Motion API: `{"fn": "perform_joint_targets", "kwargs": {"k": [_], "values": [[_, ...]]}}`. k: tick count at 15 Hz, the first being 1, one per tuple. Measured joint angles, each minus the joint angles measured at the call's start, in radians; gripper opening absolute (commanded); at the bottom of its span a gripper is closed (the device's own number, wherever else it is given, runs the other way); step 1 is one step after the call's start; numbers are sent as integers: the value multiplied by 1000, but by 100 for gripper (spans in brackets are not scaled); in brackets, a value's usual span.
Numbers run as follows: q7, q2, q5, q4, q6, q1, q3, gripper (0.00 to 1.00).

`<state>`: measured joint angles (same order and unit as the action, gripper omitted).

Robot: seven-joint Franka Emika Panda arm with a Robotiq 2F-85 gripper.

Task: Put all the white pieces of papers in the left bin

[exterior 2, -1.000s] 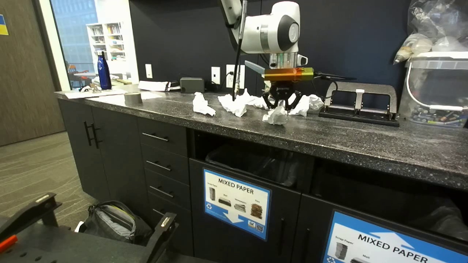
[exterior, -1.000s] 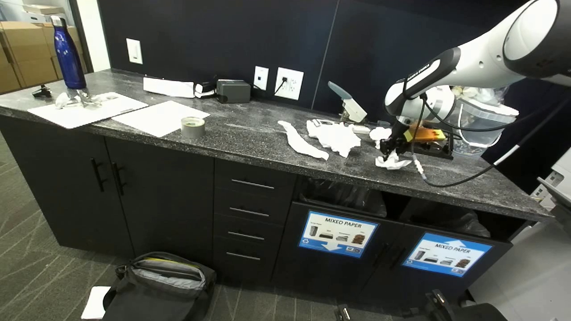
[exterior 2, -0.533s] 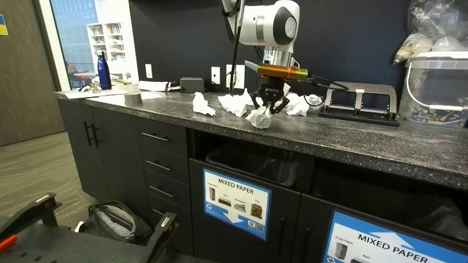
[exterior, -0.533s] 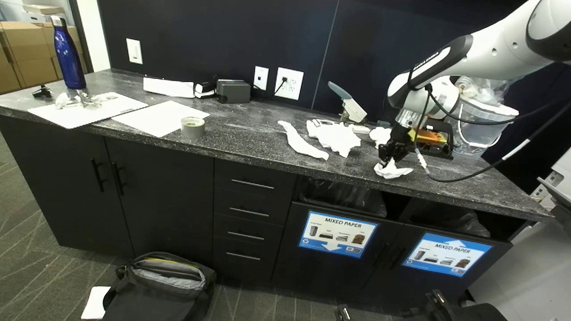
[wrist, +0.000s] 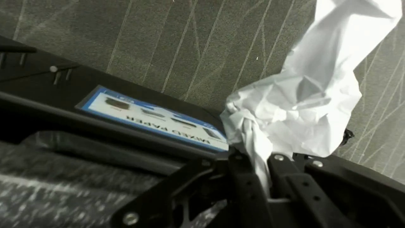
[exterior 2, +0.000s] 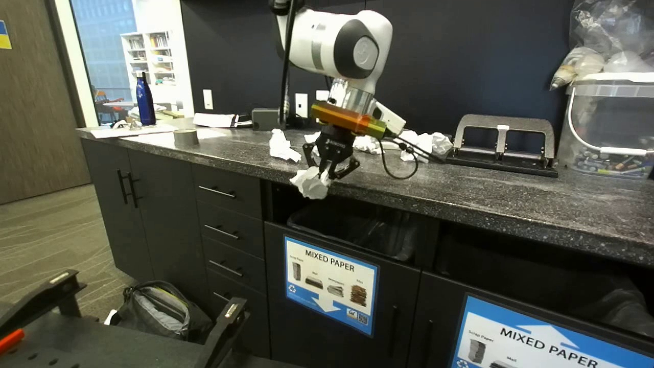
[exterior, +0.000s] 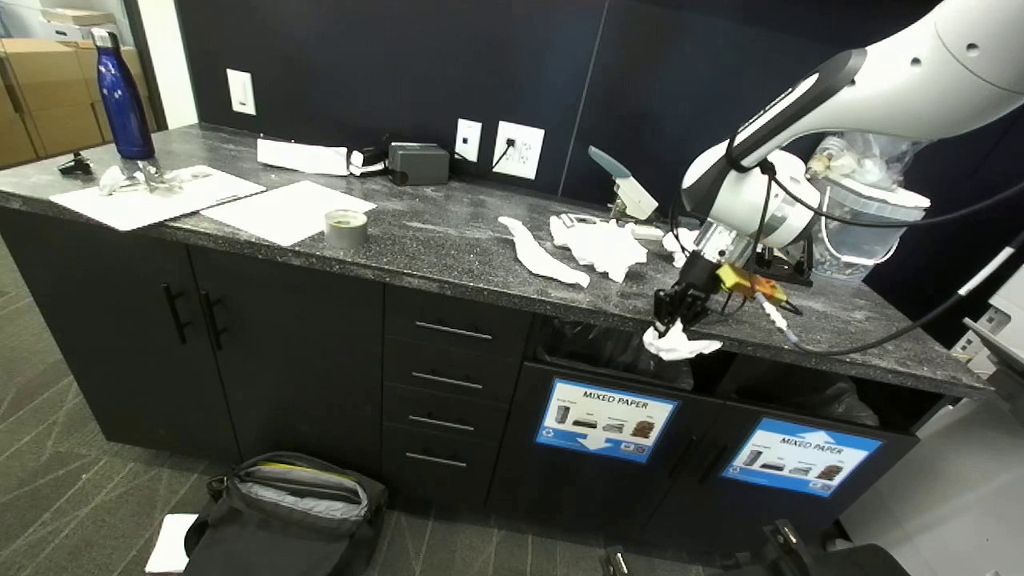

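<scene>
A white scrap [exterior 2: 309,183] in the hand [exterior 2: 329,173], higher than the left bin [exterior 2: 396,286]
The hand is almost fully closed, clasping one folded end of the scrap; whether this hangs directly over the left bin's mouth, I cannot tell; above and behind the left bin, more white scraps [exterior: 600,244] lie on the surface [exterior: 448,248]; a blue bottle [exterior: 124,104] stands far left of the left bin

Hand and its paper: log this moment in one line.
hand: shut on crumpled white paper; place: by front edge of counter; left bin: drop not yet made; remaining: more white scraps on counter
</scene>
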<state>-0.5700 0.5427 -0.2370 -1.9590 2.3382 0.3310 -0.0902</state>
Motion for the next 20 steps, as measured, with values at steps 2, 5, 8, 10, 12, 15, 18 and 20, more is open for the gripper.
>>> {"fn": "perform_joint_targets", "kwargs": {"k": [2, 5, 8, 10, 12, 15, 18, 20], "values": [[3, -21, -47, -118, 124, -19, -15, 9], [5, -35, -103, -294, 342, -43, -55, 9], [24, -20, -110, -417, 548, -53, -116, 8], [54, 18, -92, -465, 688, -61, -152, 8], [62, 73, -89, -493, 846, -90, -158, 8], [161, 157, 85, -518, 1019, -114, -133, 8], [220, 233, 261, -527, 1205, -125, -65, 8], [240, 281, 340, -522, 1351, -133, -12, 8]]}}
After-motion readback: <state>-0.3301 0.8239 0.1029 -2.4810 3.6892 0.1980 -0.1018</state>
